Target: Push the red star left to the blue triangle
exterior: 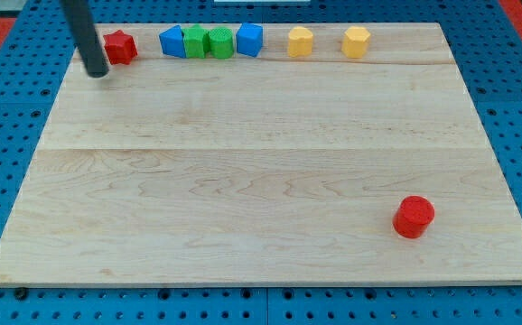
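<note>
Sitting at red star's (120, 46) eight o'clock, my tip (98, 74) just beside it; blue triangle (172, 41) at star's three o'clock; bare rod, no fingers.

The dark rod enters from the view's top left and slants slightly down to the right (only its lower length shows), with my tip (97, 74) on the board.
</note>
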Motion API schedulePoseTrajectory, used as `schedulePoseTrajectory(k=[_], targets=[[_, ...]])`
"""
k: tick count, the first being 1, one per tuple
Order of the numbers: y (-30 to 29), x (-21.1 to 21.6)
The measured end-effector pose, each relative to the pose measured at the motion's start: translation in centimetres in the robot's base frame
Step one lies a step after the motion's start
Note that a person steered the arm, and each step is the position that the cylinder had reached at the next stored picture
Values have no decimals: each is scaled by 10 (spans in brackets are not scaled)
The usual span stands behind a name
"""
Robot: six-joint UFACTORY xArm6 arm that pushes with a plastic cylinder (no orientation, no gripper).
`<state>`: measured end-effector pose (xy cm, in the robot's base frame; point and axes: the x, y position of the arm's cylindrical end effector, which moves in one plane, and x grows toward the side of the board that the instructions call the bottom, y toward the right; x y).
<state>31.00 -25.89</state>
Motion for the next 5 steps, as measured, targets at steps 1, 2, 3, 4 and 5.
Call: schedulePoseTrajectory(k=[1,2,3,4,5], targets=[[-35,-26],[-23,-46],[-1,-48],[26,-57],[38,-73]])
